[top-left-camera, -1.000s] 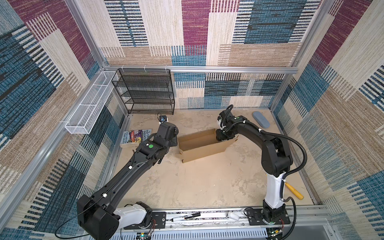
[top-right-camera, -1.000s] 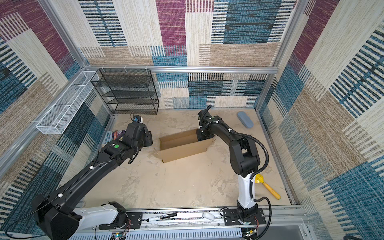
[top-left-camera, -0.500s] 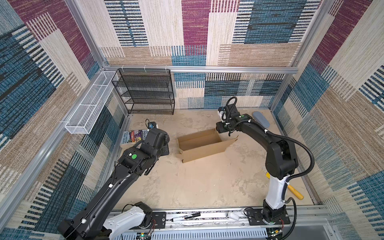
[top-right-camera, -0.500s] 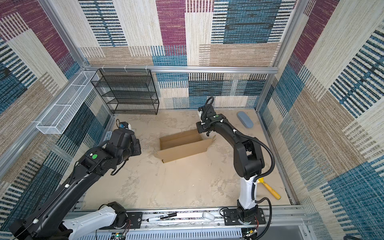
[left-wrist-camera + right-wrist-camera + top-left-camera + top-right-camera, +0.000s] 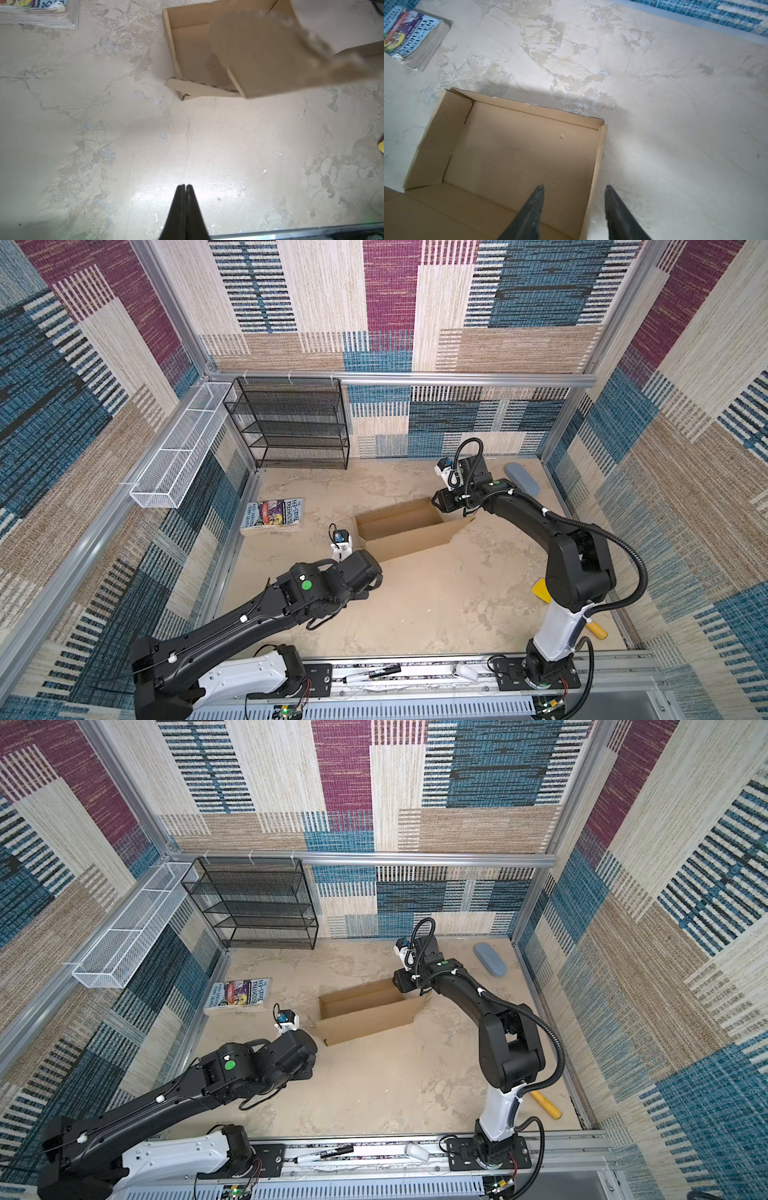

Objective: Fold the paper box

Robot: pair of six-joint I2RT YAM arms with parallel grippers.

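paper box (image 5: 409, 537) sat mid-frame on the surface (image 5: 415, 614), left claw (image 5: 184, 188) together and empty below its left end, right claw (image 5: 573, 188) apart over its right end

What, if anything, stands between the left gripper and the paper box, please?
Nothing visible does: in the left wrist view only bare table lies between the shut left gripper and the paper box. The book sits off to the side.

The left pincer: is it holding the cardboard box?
No, the left pincer is pinched shut on nothing over the table, with the paper box lying apart from it.
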